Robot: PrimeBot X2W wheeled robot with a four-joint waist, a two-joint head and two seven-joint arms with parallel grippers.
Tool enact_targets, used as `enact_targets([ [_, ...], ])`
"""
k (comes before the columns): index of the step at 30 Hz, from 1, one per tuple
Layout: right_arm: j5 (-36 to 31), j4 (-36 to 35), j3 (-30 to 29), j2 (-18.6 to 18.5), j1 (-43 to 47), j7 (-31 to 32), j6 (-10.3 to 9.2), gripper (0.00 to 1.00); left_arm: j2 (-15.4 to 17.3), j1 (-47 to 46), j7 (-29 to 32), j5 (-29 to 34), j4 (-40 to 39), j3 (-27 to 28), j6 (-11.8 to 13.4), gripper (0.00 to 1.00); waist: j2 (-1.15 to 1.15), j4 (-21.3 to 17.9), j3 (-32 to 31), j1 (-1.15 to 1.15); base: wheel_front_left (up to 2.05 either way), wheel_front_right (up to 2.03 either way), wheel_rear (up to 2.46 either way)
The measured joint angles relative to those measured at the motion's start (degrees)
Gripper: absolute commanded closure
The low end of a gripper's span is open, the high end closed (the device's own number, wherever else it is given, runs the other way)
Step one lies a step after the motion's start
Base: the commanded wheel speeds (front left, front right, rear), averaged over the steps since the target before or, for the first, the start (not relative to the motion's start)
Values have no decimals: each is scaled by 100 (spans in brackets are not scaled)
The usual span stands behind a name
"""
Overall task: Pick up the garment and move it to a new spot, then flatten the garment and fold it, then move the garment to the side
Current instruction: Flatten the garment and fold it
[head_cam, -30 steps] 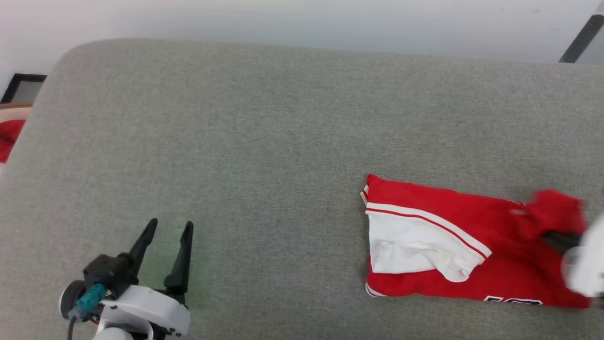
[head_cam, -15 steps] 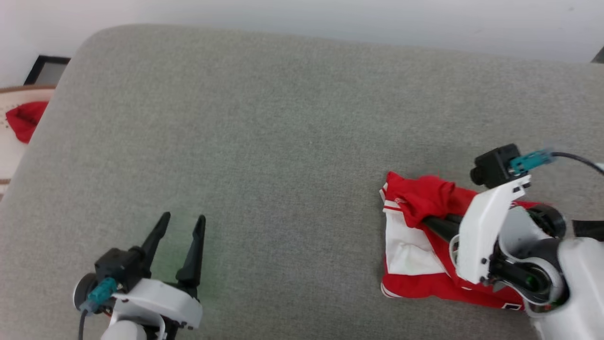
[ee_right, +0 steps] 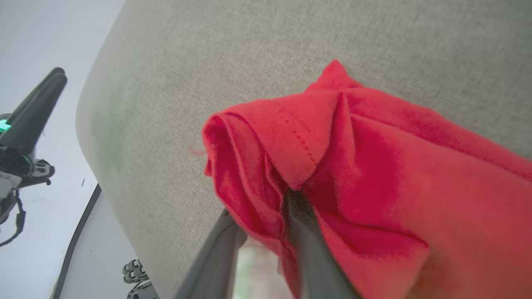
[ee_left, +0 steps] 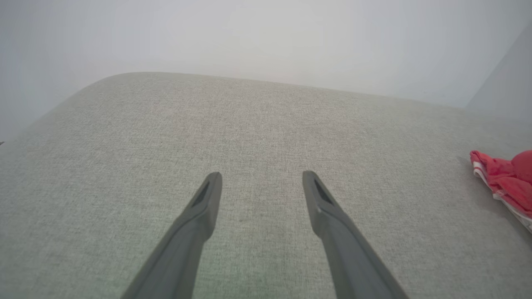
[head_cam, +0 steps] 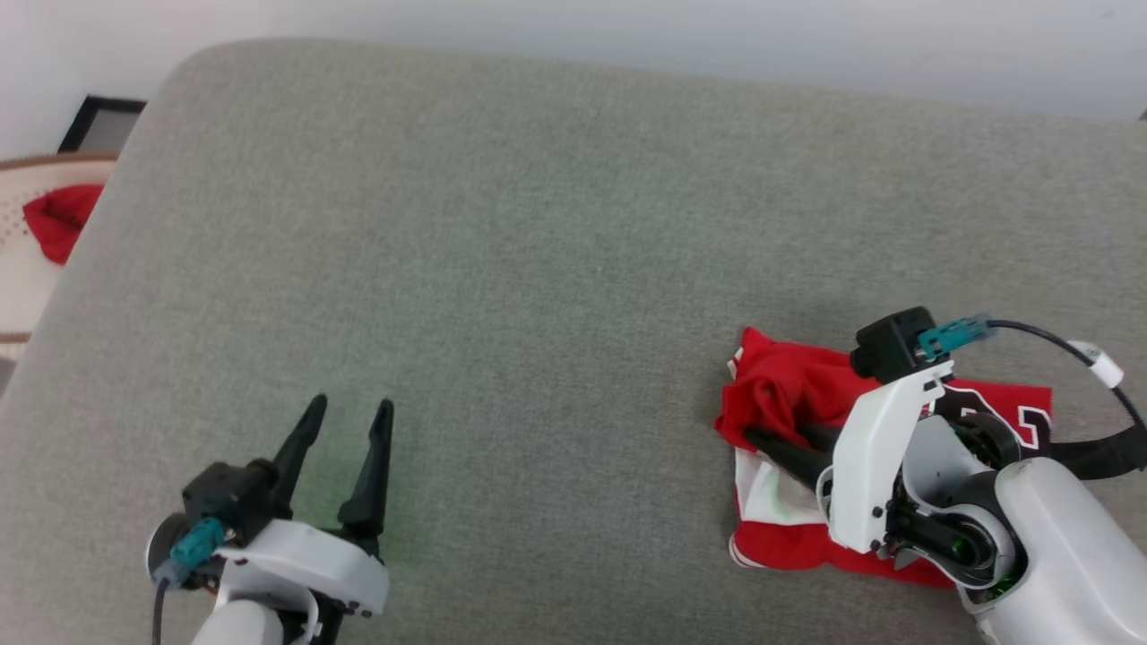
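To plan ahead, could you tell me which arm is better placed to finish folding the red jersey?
Likely right: the right gripper is under a flap of the red jersey; the left gripper hovers open, far off.

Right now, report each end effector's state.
Left end effector: open, holding nothing.
Right end effector: tips inside a fold of the garment; grip cannot be told.

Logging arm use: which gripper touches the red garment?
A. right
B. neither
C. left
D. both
A: the garment drapes over the fingers of the right gripper; the left gripper hovers open over the grey cushion, well apart from the cloth.
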Motion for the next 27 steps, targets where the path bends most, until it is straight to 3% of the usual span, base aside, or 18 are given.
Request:
enact_targets([
  [6,380,-313,97,-323,-8,-281,1,0,57,114,0,-45,36,-16,0,0,0,-164,-209,0,0,0,0],
  [14,644,-447,-283,-925,306,-832,0,0,167,157,0,-177,169,-147,0,0,0,-461,-458,0,0,0,0],
  [19,553,-280,-550,-1188,605,-1662,0,0,187,161,0,-249,275,-250,0,0,0,-656,-582,0,0,0,0],
  [27,177,274,-767,-1207,937,-3414,0,0,164,227,0,-345,506,-268,0,0,0,-922,-799,0,0,0,0],
])
